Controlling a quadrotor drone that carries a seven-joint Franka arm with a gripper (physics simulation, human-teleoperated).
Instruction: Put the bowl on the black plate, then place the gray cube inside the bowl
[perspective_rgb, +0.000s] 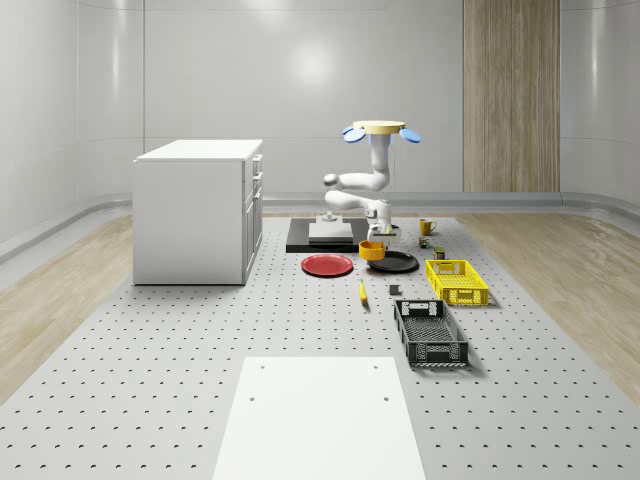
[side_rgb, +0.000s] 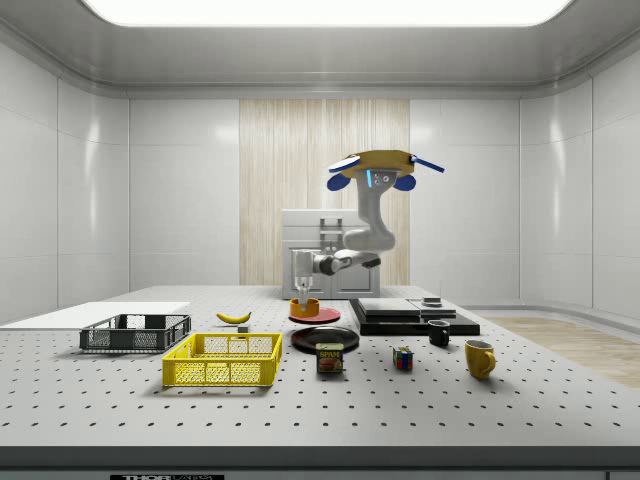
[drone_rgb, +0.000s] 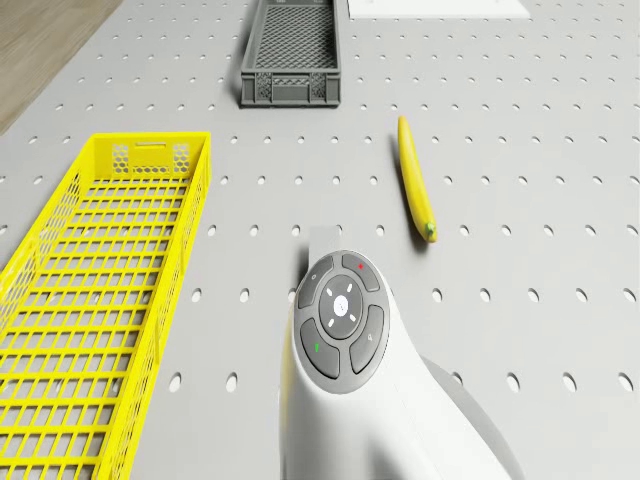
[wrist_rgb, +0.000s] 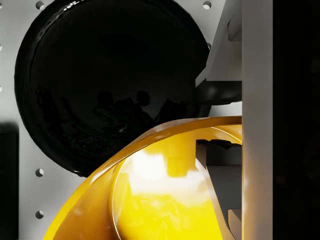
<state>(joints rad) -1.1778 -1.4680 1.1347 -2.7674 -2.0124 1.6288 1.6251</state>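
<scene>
Perforated gray table (perspective_rgb: 150, 350) in white-walled room, hovering drone (perspective_rgb: 380, 130), fingers (wrist_rgb: 257, 125) clamping orange bowl (perspective_rgb: 372, 250) beside black plate (perspective_rgb: 395, 263).

The black plate (wrist_rgb: 100, 75) is very shiny and smooth, like glass, and it shows little reflections. The bowl (wrist_rgb: 150, 200) is yellow-orange, smooth and shiny too, with a bright spot of light inside. The desk (drone_rgb: 520, 300) is gray and dull, with rows of small round holes. The yellow basket (drone_rgb: 90, 300) looks like plastic made of thin bars. The dark basket (drone_rgb: 292, 55) looks like dull plastic mesh. The banana (drone_rgb: 415, 190) has smooth skin. The arm (drone_rgb: 370, 400) is smooth, white and a little shiny. The floor beside the desk (perspective_rgb: 60, 290) looks like wood.
</scene>
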